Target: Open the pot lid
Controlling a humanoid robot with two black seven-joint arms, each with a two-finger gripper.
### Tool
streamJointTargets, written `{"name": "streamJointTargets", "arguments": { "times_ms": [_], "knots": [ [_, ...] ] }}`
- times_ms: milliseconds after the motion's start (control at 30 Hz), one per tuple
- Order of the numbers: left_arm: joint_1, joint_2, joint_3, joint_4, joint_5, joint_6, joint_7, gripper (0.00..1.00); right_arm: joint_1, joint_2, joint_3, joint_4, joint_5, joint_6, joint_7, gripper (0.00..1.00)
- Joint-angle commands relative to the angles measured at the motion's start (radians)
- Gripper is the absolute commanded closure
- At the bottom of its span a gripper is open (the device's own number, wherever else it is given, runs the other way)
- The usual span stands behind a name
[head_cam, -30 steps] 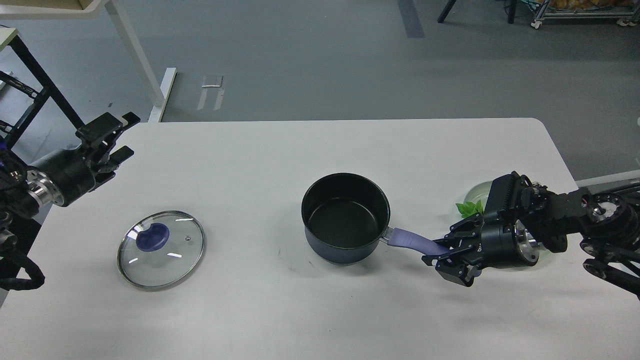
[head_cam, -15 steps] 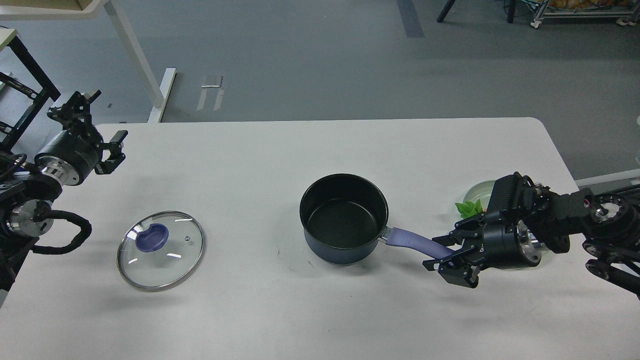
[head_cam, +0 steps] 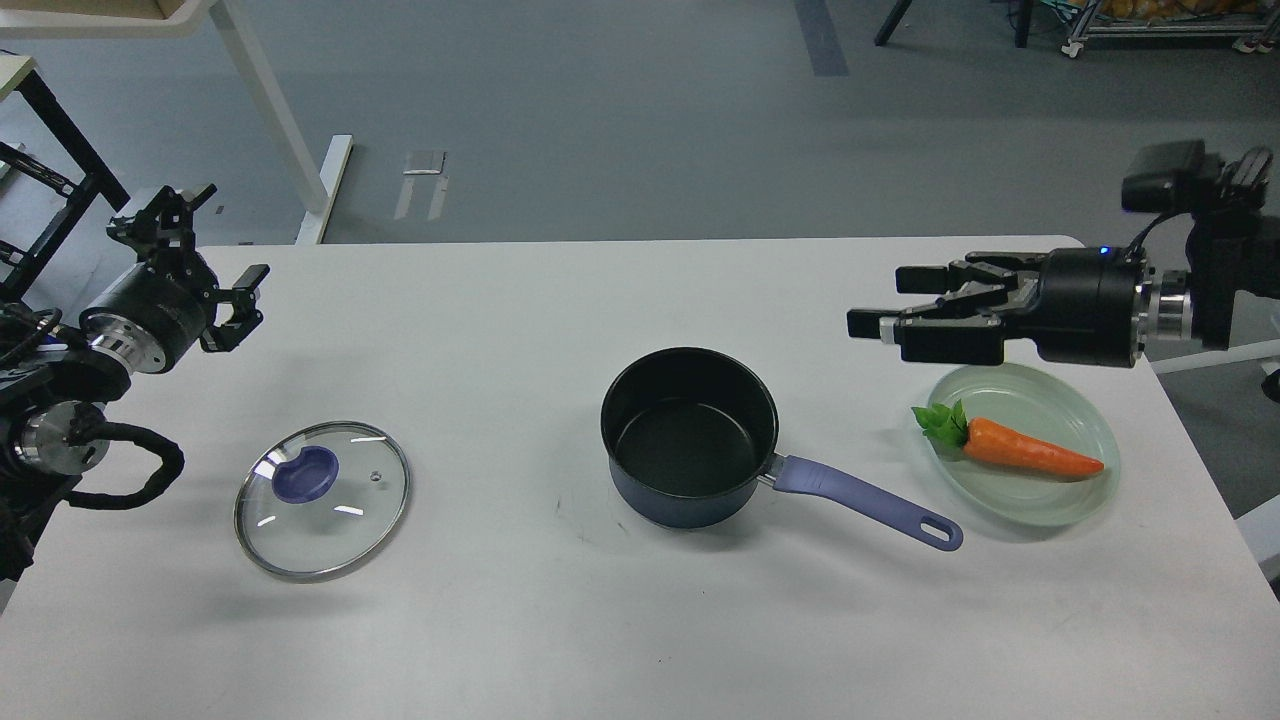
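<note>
lid off, pot open, both pincers empty

the pot (head_cam: 690,435) stands upright near the middle of the desk (head_cam: 620,620), a little toward the right edge. its dark inside is bare and nothing covers its mouth. its lilac handle (head_cam: 865,500) runs out toward the right front corner and sticks out free above the desk, with nothing holding it.

the glass lid (head_cam: 322,499) lies flat on the desk well apart from the pot, toward the left edge and slightly nearer the front edge than the pot. its blue knob (head_cam: 306,473) faces up, and the metal rim goes all the way round.

the left pincer (head_cam: 190,250) hangs over the left far corner of the desk, above the surface and well apart from the lid. its fingers are spread wide and hold nothing.

the right pincer (head_cam: 885,305) hovers over the right part of the desk near the far edge, pointing toward the left edge. its fingers are parted with a gap between them, and nothing is in them. it is clear of the pot handle.

just below the right pincer in the view, near the right edge, a pale green plate (head_cam: 1040,380) rests on the desk. a carrot (head_cam: 1025,450) with green leaves lies across it. the tip of the pot handle ends just beside the plate's near rim.
</note>
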Motion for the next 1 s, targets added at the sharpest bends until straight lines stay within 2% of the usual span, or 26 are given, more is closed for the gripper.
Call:
{"name": "streamJointTargets", "arguments": {
  "times_ms": [0,167,367,567,667,967],
  "knots": [
    [0.000,-0.007,0.000,-0.001,0.002,-0.002,0.000,0.01,0.008,0.012,0.053,-0.050,0.409,-0.018,0.000,0.01],
    [0.001,-0.019,0.000,-0.001,0.000,-0.024,-0.003,0.01,-0.041,0.163,0.058,-0.198,0.886,-0.111,0.000,0.01],
    [0.003,-0.020,-0.002,-0.001,-0.004,-0.065,-0.014,0.01,-0.128,0.353,0.133,-0.373,1.150,-0.234,0.000,0.01],
    [0.011,-0.062,-0.005,-0.001,-0.003,-0.070,-0.016,0.01,-0.321,0.570,0.350,-0.532,1.243,-0.239,0.000,0.00],
    [0.015,-0.079,-0.008,0.000,0.000,-0.071,-0.014,0.01,-0.377,0.636,0.397,-0.586,1.243,-0.237,0.000,0.00],
    [0.017,-0.083,-0.008,0.000,0.002,-0.071,-0.014,0.01,-0.423,0.654,0.411,-0.597,1.243,-0.236,0.000,0.00]
  ]
}}
